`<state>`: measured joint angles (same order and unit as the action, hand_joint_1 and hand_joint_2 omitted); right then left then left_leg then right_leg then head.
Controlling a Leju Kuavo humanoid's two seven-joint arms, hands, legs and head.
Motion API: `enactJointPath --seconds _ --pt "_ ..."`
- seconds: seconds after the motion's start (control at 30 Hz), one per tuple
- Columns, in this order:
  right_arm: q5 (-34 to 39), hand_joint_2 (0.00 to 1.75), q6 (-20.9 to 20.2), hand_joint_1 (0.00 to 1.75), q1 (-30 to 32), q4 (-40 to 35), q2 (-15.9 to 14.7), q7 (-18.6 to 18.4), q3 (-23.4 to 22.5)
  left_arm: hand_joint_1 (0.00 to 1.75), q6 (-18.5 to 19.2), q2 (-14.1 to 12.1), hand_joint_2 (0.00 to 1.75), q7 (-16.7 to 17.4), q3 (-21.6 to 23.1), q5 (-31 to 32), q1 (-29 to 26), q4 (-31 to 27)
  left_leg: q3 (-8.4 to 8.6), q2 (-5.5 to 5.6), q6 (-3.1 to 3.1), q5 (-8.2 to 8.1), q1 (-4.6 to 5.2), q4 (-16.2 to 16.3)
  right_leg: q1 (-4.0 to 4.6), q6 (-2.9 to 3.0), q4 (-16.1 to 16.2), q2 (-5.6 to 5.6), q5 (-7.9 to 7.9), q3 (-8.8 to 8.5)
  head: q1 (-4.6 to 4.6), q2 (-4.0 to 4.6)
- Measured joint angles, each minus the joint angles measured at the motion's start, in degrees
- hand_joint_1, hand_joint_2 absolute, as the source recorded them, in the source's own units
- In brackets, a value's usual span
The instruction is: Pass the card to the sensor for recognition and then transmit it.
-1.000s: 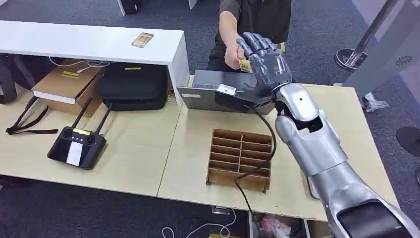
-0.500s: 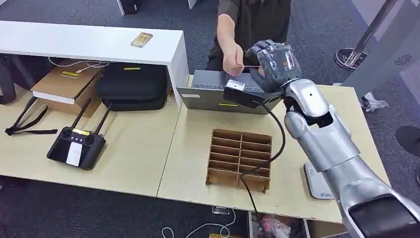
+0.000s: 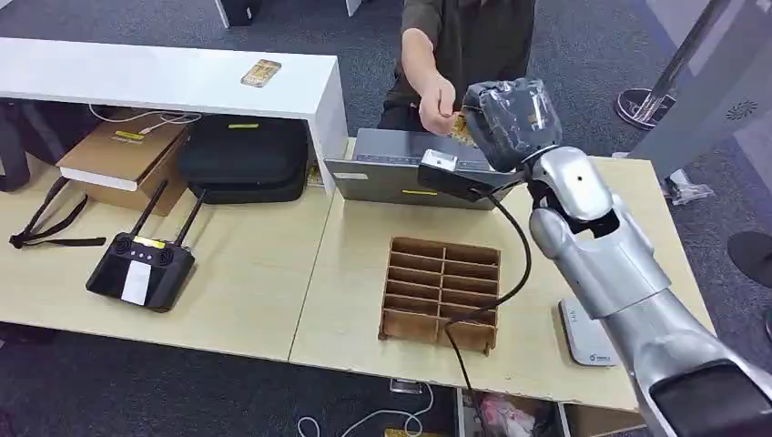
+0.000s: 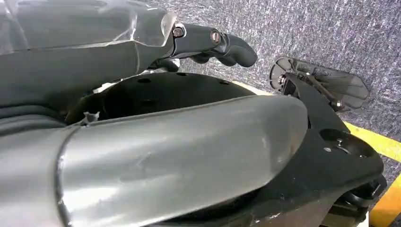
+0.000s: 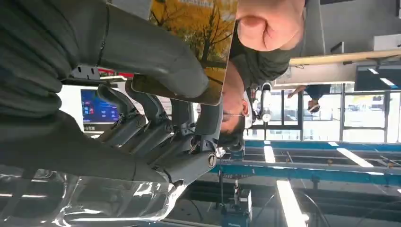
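Pinching card (image 5: 198, 42) between right hand (image 3: 510, 114) thumb and fingers, raised over laptop (image 3: 401, 168) with person's hand (image 3: 439, 102) also gripping it — early release or tug risks dropping it before sensor (image 3: 583, 337) on worktop (image 3: 273, 273).

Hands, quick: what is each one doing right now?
Left hand: hanging by the robot's body, fingers open, holding nothing.
Right hand: grips yellow picture card; person's hand holds it too.

right arm (image 3: 592, 246): silver shells, black joints | right hand (image 3: 510, 111): dark grey, clear plastic wrap | black cable (image 3: 510, 273) along arm | left hand (image 4: 215, 42): dark fingers, visible screws
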<state>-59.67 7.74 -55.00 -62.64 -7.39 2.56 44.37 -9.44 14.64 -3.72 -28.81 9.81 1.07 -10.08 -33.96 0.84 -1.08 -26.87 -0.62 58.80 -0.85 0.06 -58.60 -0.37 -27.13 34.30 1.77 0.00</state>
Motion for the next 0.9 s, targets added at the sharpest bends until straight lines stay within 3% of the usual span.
enactJointPath --seconds 0.27,0.6,0.9 --pt "1.35 1.75 0.18 1.75 0.98 -0.28 -0.76 -0.39 -0.08 0.00 -0.02 0.00 0.00 0.11 0.04 0.04 0.01 0.00 0.02 0.00 0.00 0.00 -0.01 0.00 0.01 0.00 -0.01 0.00 0.00 0.00 0.00 0.00" --pt "22.24 1.75 -10.71 1.75 3.96 -0.26 -2.36 0.72 -4.96 0.00 0.00 -0.02 0.00 0.52 0.05 -0.50 -0.01 0.00 0.00 0.00 0.01 -0.01 0.00 0.00 0.00 0.00 0.01 0.01 0.00 0.00 0.00 0.00" --pt "30.97 1.75 -12.81 1.75 5.61 -0.28 -6.60 0.68 -5.88 0.00 -0.22 -0.04 0.00 0.15 -0.02 -1.14 -0.06 0.00 0.01 0.01 0.02 -0.01 0.00 0.01 0.00 0.00 0.01 0.01 0.00 0.00 0.00 0.00"
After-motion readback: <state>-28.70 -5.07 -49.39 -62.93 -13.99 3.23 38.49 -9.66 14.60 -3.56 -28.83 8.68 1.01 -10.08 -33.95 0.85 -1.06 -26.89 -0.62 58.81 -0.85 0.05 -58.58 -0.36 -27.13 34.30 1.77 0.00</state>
